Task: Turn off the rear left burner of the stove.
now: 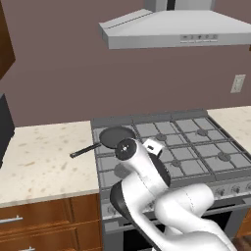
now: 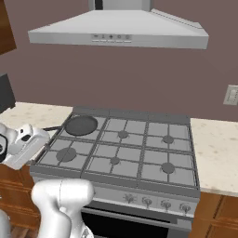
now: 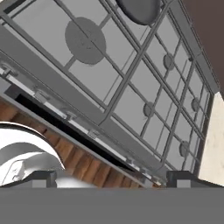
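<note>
Gray steel stove (image 2: 121,183) fronts the scene; no readable writing anywhere, hood panel marks (image 2: 111,37) too small to read; gripper (image 3: 112,177) hangs at the stove's front left corner, jaws spread wide and holding nothing, dark fingertips (image 3: 41,177) standing far apart at the bottom of the hand view; just beyond the jaws, the brown floor, then the oven door's top edge and the knob strip (image 3: 65,116) run slantwise, knobs blurred there; in the right base view the knob row (image 2: 153,202) sits on the front panel, small round knobs, no legible markings; past the strip, the front left section with the wide round cap (image 3: 85,40) lies nearest the jaws; beyond that, the rear left burner (image 2: 83,125) sits at the far left corner of the cooktop, well apart from the jaws, with a dark frying pan (image 2: 80,125) resting on its grate, handle (image 1: 84,151) pointing left over the counter; open air above the whole cooktop up to the range hood (image 2: 118,30); speckled beige counter (image 1: 44,157) on the left, another stretch (image 2: 216,148) on the right, flush with the stove edges; white wall outlet (image 2: 231,95) on the brown wall farthest back.
</note>
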